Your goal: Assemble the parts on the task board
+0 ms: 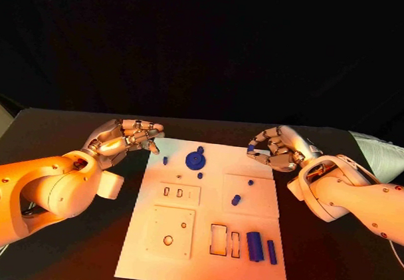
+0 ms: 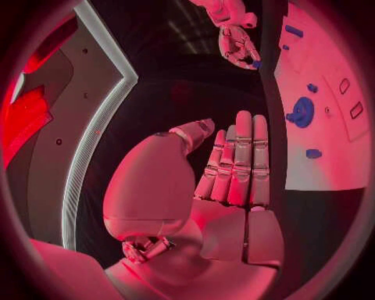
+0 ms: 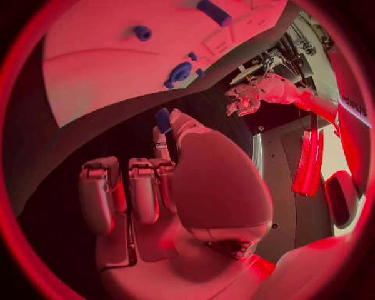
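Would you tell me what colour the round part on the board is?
Blue; the round part shows best in the head view.

black table (image 1: 77,235), dark backdrop (image 1: 211,47)

black table (image 1: 67,247), white task board (image 1: 204,274) lying flat on it

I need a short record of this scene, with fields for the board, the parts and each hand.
board: white task board flat in the middle of the black table
round part: blue disc on the board's far half
bar parts: two blue bars side by side near the board's right near corner
left hand: left hand by the board's far left corner, holds nothing
right hand: right hand pinches a small blue part in its fingers
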Controlling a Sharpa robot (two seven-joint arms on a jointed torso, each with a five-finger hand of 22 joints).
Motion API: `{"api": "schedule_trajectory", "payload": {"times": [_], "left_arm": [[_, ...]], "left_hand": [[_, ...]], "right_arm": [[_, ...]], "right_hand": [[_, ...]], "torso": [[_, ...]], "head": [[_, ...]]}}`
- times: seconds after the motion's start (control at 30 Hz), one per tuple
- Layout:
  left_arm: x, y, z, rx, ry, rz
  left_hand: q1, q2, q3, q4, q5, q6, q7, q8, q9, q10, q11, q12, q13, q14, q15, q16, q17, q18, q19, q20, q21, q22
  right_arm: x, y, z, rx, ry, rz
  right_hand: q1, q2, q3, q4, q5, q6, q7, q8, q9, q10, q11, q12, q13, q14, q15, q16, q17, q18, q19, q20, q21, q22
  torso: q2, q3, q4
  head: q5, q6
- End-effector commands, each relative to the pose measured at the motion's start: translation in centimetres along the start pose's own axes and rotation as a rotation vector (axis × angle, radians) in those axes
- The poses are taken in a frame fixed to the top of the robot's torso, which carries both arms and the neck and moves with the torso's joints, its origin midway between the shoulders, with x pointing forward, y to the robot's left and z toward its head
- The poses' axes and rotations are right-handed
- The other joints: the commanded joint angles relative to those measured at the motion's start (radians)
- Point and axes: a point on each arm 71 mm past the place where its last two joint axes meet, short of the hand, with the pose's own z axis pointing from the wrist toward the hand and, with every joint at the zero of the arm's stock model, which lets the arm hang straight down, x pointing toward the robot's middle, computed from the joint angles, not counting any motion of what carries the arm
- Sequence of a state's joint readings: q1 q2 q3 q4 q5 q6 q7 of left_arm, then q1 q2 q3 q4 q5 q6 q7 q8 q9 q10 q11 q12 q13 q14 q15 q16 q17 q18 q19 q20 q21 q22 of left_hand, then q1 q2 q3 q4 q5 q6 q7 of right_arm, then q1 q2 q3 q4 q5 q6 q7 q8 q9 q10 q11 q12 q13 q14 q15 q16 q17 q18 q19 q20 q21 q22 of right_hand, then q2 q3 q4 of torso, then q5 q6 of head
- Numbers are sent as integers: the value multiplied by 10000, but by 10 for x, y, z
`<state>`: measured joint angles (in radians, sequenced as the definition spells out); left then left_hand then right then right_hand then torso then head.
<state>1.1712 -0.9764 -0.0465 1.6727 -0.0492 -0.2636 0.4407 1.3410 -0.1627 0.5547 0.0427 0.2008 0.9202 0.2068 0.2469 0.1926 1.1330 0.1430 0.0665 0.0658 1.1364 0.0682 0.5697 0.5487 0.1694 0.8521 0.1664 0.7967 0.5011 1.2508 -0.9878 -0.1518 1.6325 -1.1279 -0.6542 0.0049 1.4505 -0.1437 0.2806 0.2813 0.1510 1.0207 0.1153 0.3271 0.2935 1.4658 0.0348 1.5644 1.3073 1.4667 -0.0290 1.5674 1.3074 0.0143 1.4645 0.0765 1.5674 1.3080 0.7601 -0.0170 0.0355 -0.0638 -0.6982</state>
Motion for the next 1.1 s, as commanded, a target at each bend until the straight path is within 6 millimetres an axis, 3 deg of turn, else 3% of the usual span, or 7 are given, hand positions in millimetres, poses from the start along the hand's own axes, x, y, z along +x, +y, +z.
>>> {"api": "schedule_trajectory", "payload": {"times": [0.03, 0.3, 0.53, 0.9, 1.1], "left_arm": [[3, 0, 1, -9, 205, -16], [7, 1, 3, -51, 289, -14], [10, 2, 5, -100, 379, -45], [11, 4, 5, -230, 399, 38], [12, 5, 5, -264, 419, 45]], "left_hand": [[-63, 20, 47, 30, -46, -30, 62, -67, 13, 44, -11, 30, 38, -107, -8, 40, 21, 113, -109, -13, 16, 13], [-69, 17, 45, 33, -47, -33, 60, -69, 13, 57, -12, 33, 42, -113, -7, 43, 23, 113, -117, -11, 18, 14], [-73, 15, 43, 36, -47, -36, 59, -72, 13, 58, -11, 31, 42, -114, -7, 46, 24, 114, -121, -9, 20, 15], [-89, 13, 37, 48, -48, -41, 58, -76, 14, 60, -11, 27, 43, -113, -6, 55, 28, 114, -128, -7, 23, 16], [-89, 13, 37, 48, -48, -41, 58, -76, 14, 60, -11, 27, 43, -113, -6, 55, 28, 114, -128, -7, 23, 16]], "right_arm": [[12, 17, 3, 374, 100, 41], [60, 67, 10, -206, 1054, -191], [93, 89, 9, -597, 1583, -593], [130, 102, -2, -734, 2067, -940], [139, 105, -5, -977, 2038, -1124]], "right_hand": [[-101, 4, 35, 15, 3, 129, -140, 70, 114, 1050, -84, 64, 2635, 1041, -88, 34, 2634, -143, 1063, -62, 34, 2628], [-103, -8, 87, -16, 53, 94, -142, 82, 114, 1013, -91, 24, 2595, 1041, -96, 34, 2634, -143, 1063, -69, 34, 2628], [-143, -68, 93, -25, 62, 65, -132, 90, 113, 1009, -85, 19, 2590, 1041, -95, 34, 2634, -143, 1063, -72, 34, 2628], [-178, -125, 107, -35, 83, 23, -117, 92, 108, 966, -76, -26, 2545, 1041, -92, 34, 2634, -143, 1063, -73, 34, 2628], [-209, -160, 110, -33, 83, 4, -109, 96, 106, 960, -68, -33, 2539, 1041, -87, 34, 2634, -143, 1063, -72, 34, 2628]], "torso": [[-54, -38, -1], [-122, -96, -7], [-160, -144, 20], [-139, -97, -20], [-141, -81, -33]], "head": [[105, -65], [192, -138], [275, -261], [373, -393], [384, -421]]}}
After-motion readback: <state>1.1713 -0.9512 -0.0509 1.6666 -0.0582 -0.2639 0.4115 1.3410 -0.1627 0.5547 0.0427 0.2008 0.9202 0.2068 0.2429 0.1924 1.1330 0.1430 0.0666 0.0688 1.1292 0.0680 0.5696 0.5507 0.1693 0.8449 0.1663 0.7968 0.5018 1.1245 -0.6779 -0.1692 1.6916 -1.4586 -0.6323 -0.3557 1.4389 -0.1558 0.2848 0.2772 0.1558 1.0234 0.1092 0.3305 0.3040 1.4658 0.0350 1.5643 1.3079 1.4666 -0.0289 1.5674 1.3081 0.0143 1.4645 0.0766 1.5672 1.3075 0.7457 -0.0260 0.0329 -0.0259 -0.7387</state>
